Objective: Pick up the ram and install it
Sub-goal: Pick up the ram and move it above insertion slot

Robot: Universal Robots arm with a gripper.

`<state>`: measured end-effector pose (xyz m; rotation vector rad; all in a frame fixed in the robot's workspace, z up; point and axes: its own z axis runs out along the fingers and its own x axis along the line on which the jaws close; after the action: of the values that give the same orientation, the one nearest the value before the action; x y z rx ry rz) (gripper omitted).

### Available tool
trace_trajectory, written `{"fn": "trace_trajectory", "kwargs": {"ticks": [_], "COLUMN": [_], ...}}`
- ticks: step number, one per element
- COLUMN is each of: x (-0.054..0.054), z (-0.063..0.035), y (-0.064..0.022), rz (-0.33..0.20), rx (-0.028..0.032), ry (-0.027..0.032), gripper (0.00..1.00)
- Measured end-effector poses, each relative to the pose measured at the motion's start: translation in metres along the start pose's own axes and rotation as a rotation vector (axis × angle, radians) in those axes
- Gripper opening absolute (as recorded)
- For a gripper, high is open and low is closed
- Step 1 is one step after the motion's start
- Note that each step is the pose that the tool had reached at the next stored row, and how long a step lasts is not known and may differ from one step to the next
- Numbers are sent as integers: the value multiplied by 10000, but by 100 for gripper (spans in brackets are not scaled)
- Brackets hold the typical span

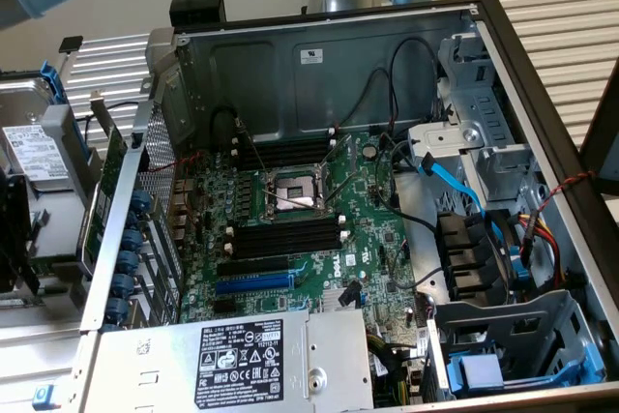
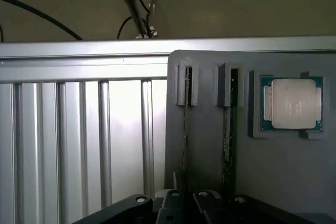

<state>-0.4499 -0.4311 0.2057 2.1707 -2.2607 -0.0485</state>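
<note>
Two green ram sticks stand on edge in a grey holder tray (image 2: pixel 294 177): one ram (image 2: pixel 185 129) and a second stick (image 2: pixel 227 129) beside it. My gripper (image 2: pixel 185 204) sits over the near end of the first ram. Its black fingers (image 2: pixel 169 205) are drawn close together on either side of that stick's thin edge. In the exterior view, the open computer case shows the motherboard's long black memory slots (image 1: pixel 290 236), with another bank (image 1: pixel 285 152) beyond the processor socket (image 1: pixel 295 192).
A processor chip (image 2: pixel 292 103) lies in a recess of the same tray. The tray rests on a ribbed aluminium table (image 2: pixel 79 140). Inside the case are a blue expansion slot (image 1: pixel 253 283), loose cables (image 1: pixel 455 186), a drive cage (image 1: pixel 503 336) and the power supply (image 1: pixel 242 355).
</note>
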Motion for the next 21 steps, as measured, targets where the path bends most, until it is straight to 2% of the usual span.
{"fn": "trace_trajectory", "kwargs": {"ticks": [4, 9, 13, 21], "x": [2, 2, 1, -3], "z": [0, -37, -114, -394], "y": [0, 1, 3, 12], "rz": [10, 9, 8, 9], "rx": [-3, -8, -18, -45], "ry": [-63, -169, -195, -202], "gripper": [12, 12, 12, 12]}}
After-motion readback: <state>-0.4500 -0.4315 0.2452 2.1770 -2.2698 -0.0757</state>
